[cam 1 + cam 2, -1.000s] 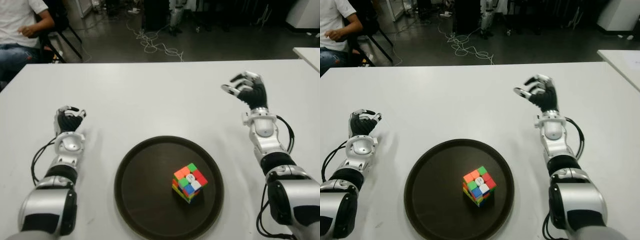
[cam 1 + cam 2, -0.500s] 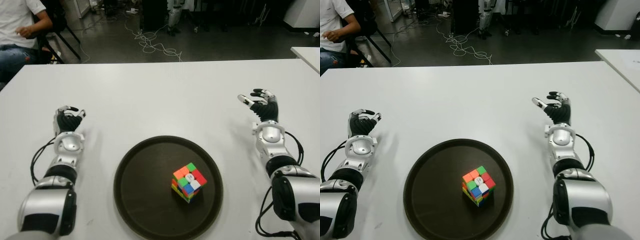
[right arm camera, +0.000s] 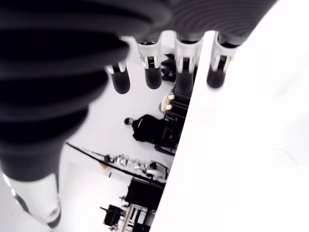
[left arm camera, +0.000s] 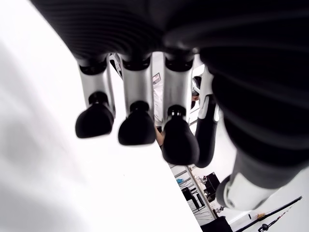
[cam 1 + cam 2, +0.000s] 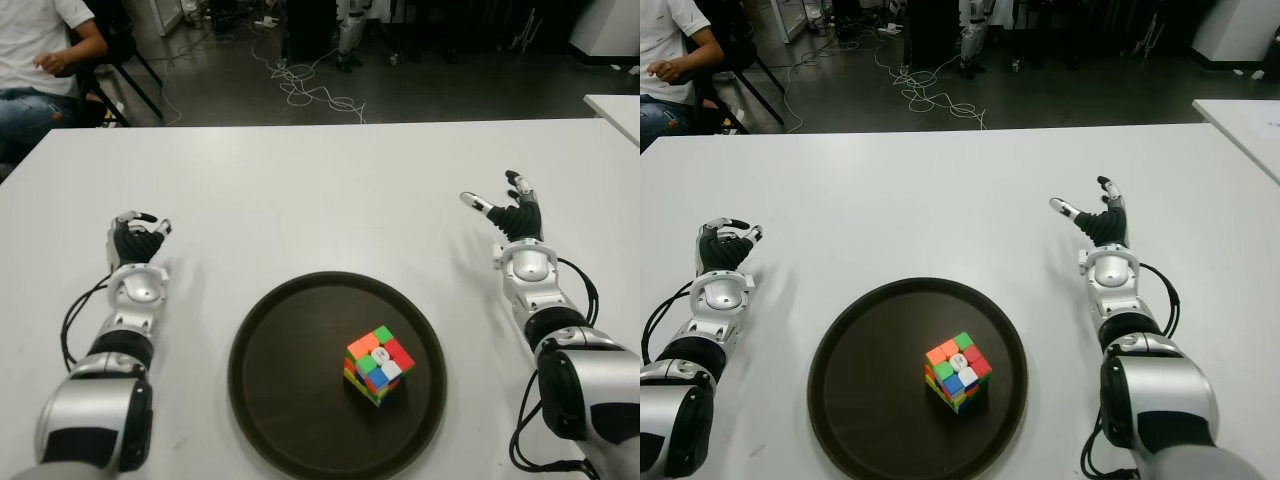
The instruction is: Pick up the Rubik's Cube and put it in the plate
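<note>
The Rubik's Cube [image 5: 379, 363] stands inside the dark round plate [image 5: 290, 350], right of the plate's middle, with nothing touching it. My right hand [image 5: 508, 213] is out to the right of the plate, low by the white table, fingers spread and empty. In the right wrist view its fingers [image 3: 153, 77] point straight out with nothing between them. My left hand [image 5: 136, 237] shows left of the plate, fingers curled and holding nothing. Those curled fingers [image 4: 137, 126] show bent over the table in the left wrist view.
The white table [image 5: 300, 190] stretches wide around the plate. A person [image 5: 40, 60] sits at the far left corner beyond the table's edge. Cables [image 5: 300, 85] lie on the floor behind. Another white table corner [image 5: 615, 105] shows at the far right.
My right hand has drawn back toward me and come down closer to the table, its fingers straightening out. The cube, the plate and my left hand have not moved.
</note>
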Tool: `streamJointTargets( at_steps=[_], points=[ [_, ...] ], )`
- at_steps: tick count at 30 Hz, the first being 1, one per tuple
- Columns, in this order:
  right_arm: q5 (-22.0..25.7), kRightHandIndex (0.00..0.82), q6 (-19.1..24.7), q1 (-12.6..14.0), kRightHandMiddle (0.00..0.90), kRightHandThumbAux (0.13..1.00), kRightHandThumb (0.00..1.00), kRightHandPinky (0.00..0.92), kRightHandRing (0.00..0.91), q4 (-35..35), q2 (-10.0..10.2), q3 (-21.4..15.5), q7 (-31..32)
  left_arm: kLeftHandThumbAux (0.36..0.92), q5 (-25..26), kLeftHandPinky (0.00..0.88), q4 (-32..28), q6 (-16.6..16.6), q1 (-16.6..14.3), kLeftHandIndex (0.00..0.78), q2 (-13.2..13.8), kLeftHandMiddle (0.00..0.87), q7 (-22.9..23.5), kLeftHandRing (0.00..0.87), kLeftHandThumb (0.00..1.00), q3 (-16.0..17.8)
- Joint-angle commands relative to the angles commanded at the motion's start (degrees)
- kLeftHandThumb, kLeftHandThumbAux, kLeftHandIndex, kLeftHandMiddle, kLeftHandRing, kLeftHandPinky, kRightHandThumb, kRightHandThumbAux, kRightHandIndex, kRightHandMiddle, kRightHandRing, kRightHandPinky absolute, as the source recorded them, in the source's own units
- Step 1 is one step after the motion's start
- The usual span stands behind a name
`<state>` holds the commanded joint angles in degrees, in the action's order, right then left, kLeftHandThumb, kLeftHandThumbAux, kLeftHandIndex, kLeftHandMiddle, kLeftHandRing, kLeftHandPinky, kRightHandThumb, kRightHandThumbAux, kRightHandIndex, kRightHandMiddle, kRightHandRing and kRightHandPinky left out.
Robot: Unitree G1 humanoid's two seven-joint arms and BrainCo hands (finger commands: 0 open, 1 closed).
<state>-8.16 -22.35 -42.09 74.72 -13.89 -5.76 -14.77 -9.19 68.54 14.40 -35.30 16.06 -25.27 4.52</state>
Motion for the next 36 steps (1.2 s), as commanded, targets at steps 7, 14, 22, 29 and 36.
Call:
streamJointTargets(
  at_steps=[7, 14, 22, 29, 36],
  points=[
    [-0.2, 0.053, -1.3, 0.5, 0.014, 0.656, 0.0, 0.0, 0.0, -0.2, 0.3, 0.2, -0.2, 0.7, 0.0, 0.803, 0.2, -0.1, 0.0, 0.441, 0.2, 0.806, 0.0, 0.811, 0.714, 0.2],
    [-0.4, 0.045, -2.7, 0.7, 0.004, 0.654, 0.0, 0.0, 0.0, -0.3, 0.3, 0.4, 0.0, 0.7, 0.1, 0.8, 0.4, -0.3, -0.2, 0.441, 0.3, 0.804, -0.1, 0.807, 0.713, 0.4],
    [-0.7, 0.051, -3.0, 0.6, 0.008, 0.63, 0.0, 0.001, 0.0, -0.3, 0.3, 0.8, -0.2, 0.7, -0.3, 0.803, 0.7, -0.4, -0.5, 0.442, 0.3, 0.806, -0.5, 0.81, 0.713, 0.3],
    [-0.8, 0.052, -1.0, -0.1, 0.0, 0.612, 0.0, 0.0, 0.0, 0.2, 0.1, 1.3, 0.2, 0.7, -0.4, 0.805, 0.6, -0.1, -0.5, 0.442, 0.3, 0.812, -0.3, 0.814, 0.713, 0.2],
    [-1.1, 0.043, 0.5, -0.4, 0.0, 0.617, 0.0, 0.0, 0.0, 0.2, 0.1, 1.7, -0.1, 0.701, -0.3, 0.796, 0.5, 0.2, -0.4, 0.442, 0.3, 0.811, -0.1, 0.811, 0.713, 0.3]
  ],
)
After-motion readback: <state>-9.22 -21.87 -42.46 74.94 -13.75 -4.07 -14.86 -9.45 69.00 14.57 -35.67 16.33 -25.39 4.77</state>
